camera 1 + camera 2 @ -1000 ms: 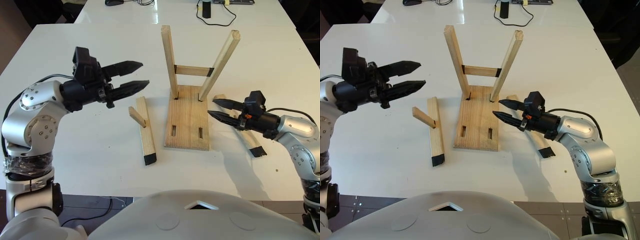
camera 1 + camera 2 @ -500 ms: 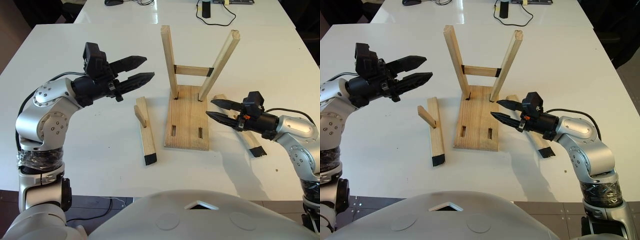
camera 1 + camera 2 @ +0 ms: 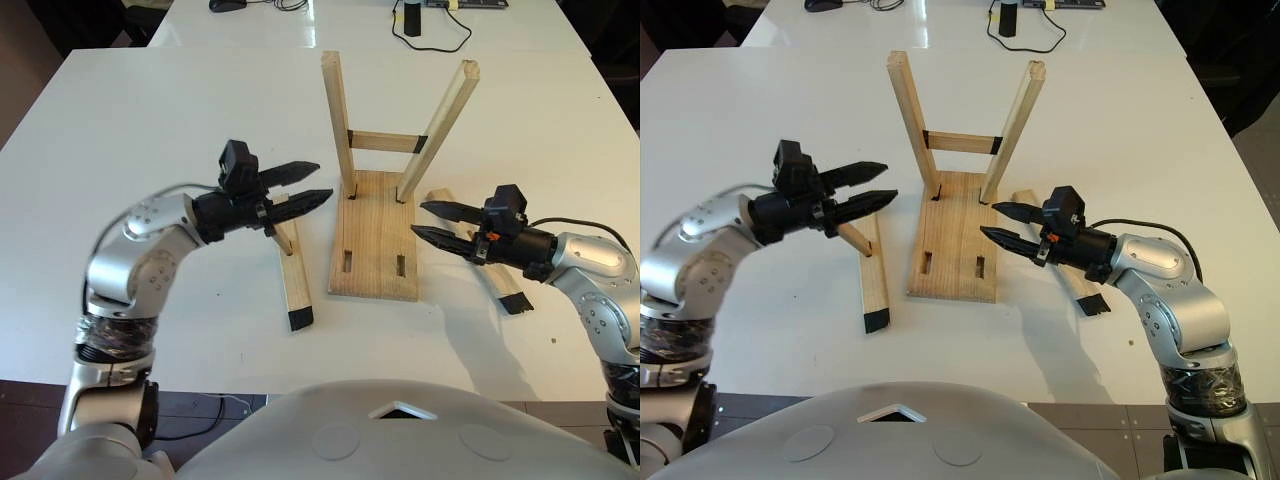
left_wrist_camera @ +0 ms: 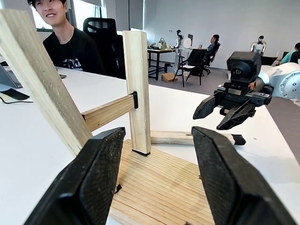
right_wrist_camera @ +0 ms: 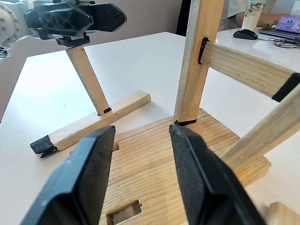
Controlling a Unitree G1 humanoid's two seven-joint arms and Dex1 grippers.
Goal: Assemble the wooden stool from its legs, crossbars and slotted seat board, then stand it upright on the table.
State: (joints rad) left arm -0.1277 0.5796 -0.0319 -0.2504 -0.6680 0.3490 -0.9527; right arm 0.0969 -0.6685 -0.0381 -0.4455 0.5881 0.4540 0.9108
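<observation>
The slotted seat board (image 3: 375, 250) lies flat mid-table. Two legs (image 3: 338, 120) (image 3: 441, 125) stand in its far slots, joined by a crossbar (image 3: 386, 141). Left of the board a loose leg (image 3: 295, 280) lies flat, its short crossbar (image 3: 271, 230) sticking up at a slant. My left gripper (image 3: 326, 179) hangs open just over that crossbar's upper end, holding nothing. My right gripper (image 3: 419, 219) is open at the board's right edge, above another loose leg (image 3: 503, 283). In the right wrist view the left gripper (image 5: 75, 18) hovers over the slanted crossbar (image 5: 89, 79).
The white table (image 3: 150, 120) has free room to the left and near its front edge. A black object with cables (image 3: 411, 20) and a mouse (image 3: 228, 5) sit on the far table behind.
My left arm has swung right and down, bringing its open gripper from the left of the table to just above the loose leg's crossbar. The right gripper has barely moved.
</observation>
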